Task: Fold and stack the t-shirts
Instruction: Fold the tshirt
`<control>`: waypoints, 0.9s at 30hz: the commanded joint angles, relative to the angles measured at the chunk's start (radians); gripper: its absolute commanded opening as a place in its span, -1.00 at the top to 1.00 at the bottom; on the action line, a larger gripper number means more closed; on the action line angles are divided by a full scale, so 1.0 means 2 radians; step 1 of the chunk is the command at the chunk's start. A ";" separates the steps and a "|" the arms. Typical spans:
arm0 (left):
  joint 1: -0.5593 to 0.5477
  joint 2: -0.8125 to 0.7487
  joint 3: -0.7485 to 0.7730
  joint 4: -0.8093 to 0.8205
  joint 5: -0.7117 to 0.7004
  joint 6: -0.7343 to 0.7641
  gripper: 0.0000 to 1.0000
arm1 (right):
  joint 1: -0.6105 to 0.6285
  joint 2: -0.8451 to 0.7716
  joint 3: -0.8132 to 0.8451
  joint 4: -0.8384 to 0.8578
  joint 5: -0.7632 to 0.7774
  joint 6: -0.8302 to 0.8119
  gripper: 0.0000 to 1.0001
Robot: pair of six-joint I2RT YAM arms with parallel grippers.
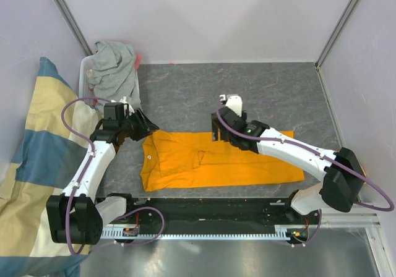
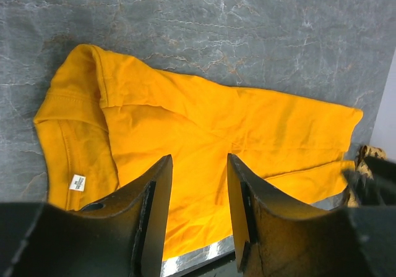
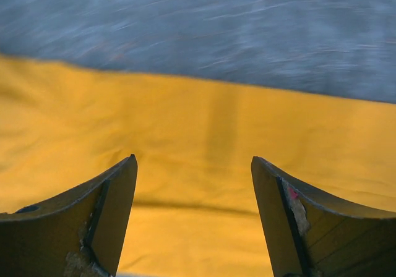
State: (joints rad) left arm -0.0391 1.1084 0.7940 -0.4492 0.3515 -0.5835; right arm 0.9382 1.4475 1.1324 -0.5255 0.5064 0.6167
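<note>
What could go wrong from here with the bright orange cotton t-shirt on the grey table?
The left gripper and right gripper are open above the bright orange cotton t-shirt, so a pinch might catch only its top layer and undo the fold. The shirt's near side lies close to the near edge of the grey table, so a pull could slide it off.

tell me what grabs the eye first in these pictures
The bright orange t-shirt stands out, spread as a long band across the middle of the dark table. Both claws are open above it, the left claw near its collar end, the right claw at its far edge. A crumpled grey t-shirt sits at the far left corner.
</note>
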 commanded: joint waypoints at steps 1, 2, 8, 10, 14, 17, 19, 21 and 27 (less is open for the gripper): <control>0.002 0.001 -0.020 0.044 0.022 -0.031 0.05 | -0.062 -0.003 -0.016 -0.020 0.051 -0.018 -0.65; 0.002 0.000 -0.023 0.045 0.023 -0.032 0.05 | -0.066 -0.001 -0.015 -0.020 0.054 -0.025 -0.65; 0.002 -0.004 -0.047 0.053 0.031 -0.037 0.06 | -0.089 0.009 -0.024 -0.016 0.051 -0.036 -0.65; 0.002 -0.007 -0.059 0.055 0.034 -0.040 0.06 | -0.093 0.011 -0.030 -0.014 0.047 -0.030 -0.65; 0.002 -0.007 -0.079 0.066 0.040 -0.047 0.06 | -0.097 0.013 -0.038 -0.003 0.032 -0.025 -0.65; 0.002 -0.004 -0.095 0.074 0.047 -0.054 0.06 | -0.098 0.019 -0.039 0.000 0.028 -0.025 -0.65; 0.002 0.001 -0.099 0.083 0.052 -0.059 0.06 | -0.098 0.023 -0.039 -0.001 0.027 -0.027 -0.65; 0.002 0.005 -0.102 0.089 0.055 -0.060 0.06 | -0.099 0.027 -0.039 -0.001 0.023 -0.028 -0.65; 0.002 0.020 -0.112 0.105 0.064 -0.069 0.07 | -0.106 0.038 -0.045 0.001 0.020 -0.034 -0.65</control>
State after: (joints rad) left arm -0.0387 1.1301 0.5854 -0.3058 0.4332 -0.6788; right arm 0.7410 1.5059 1.0550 -0.5404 0.5526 0.5610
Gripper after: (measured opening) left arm 0.469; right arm 0.827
